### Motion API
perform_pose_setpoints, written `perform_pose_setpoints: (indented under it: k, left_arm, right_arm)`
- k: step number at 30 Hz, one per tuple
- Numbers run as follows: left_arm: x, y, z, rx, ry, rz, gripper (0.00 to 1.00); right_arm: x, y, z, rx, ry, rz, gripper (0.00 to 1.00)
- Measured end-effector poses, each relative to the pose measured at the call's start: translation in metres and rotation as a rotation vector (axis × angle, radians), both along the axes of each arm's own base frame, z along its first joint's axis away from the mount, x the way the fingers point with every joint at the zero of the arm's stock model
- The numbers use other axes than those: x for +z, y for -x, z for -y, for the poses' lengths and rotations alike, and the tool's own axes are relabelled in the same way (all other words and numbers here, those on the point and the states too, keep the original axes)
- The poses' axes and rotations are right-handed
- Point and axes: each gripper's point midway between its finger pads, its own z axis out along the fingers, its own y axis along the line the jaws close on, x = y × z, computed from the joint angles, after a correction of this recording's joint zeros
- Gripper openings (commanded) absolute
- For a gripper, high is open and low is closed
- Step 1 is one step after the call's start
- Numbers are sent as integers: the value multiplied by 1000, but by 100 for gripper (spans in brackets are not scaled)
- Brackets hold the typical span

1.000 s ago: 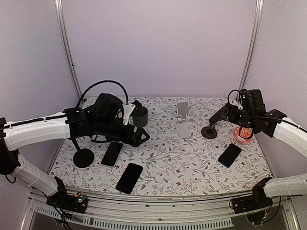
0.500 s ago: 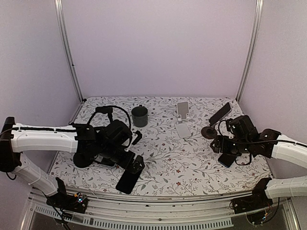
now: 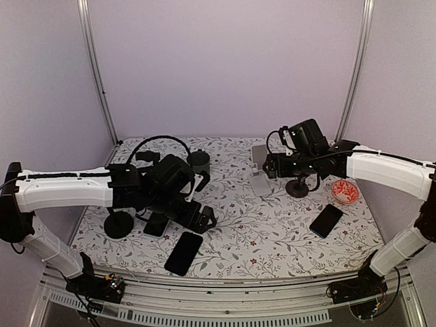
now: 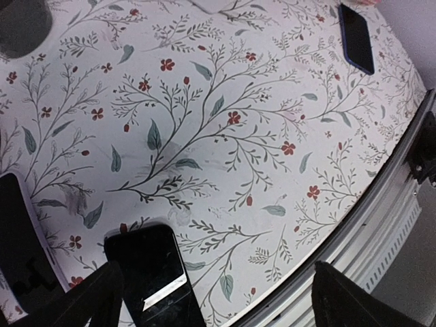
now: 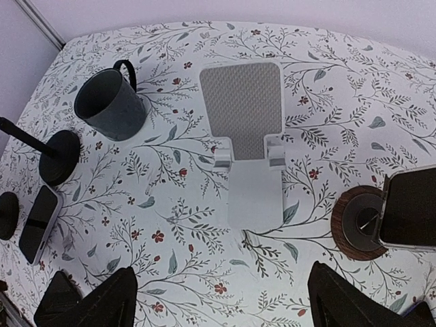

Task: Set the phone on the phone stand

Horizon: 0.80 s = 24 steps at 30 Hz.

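Three black slab phones lay flat on the flower-printed tablecloth (image 3: pixel 272 235), none of them on the stand. The front black phone (image 3: pixel 182 253) sat near the rail. A second black phone (image 3: pixel 157 223) was half hidden under the left arm. A third black phone (image 3: pixel 326 220) lay well apart on the right side.

The white phone stand with a mesh-textured back plate (image 5: pixel 248 136) stood empty toward the back middle of the table. The right gripper (image 5: pixel 221 300) hung above the cloth just in front of it, fingers spread wide with nothing between them. The left gripper (image 4: pixel 216 293) hovered low near the front phone, not touching it, its fingers likewise parted and empty.

A dark grey mug with a handle (image 5: pixel 109 102) stood left of the stand. To its right sat a round brown-rimmed base (image 5: pixel 361 225) with a dark slab (image 5: pixel 409 204) over it. A small red bowl (image 3: pixel 345 192) and a black round-footed post (image 3: pixel 118 223) stood at opposite sides.
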Motion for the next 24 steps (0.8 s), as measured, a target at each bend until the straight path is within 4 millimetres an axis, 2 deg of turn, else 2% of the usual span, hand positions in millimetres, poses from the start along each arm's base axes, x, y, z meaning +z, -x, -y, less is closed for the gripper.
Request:
perform_pose_setpoints:
  k: [3, 8, 16, 20, 24]
  left_arm:
    - [6, 1, 0, 8, 19, 1, 96]
    - [25, 6, 0, 2, 73, 19, 96]
    - [37, 11, 1, -14, 104, 34, 96]
    - [42, 12, -1, -15, 113, 40, 96]
    - [46, 13, -2, -13, 122, 48, 96]
  right_arm:
    - [-7, -21, -16, 19, 29, -2, 94]
    - [-14, -54, -28, 12, 23, -10, 96]
    - [-27, -105, -23, -39, 13, -17, 98]
    - [-40, -119, -24, -34, 13, -34, 98]
    - [-54, -119, -36, 20, -16, -68, 98]
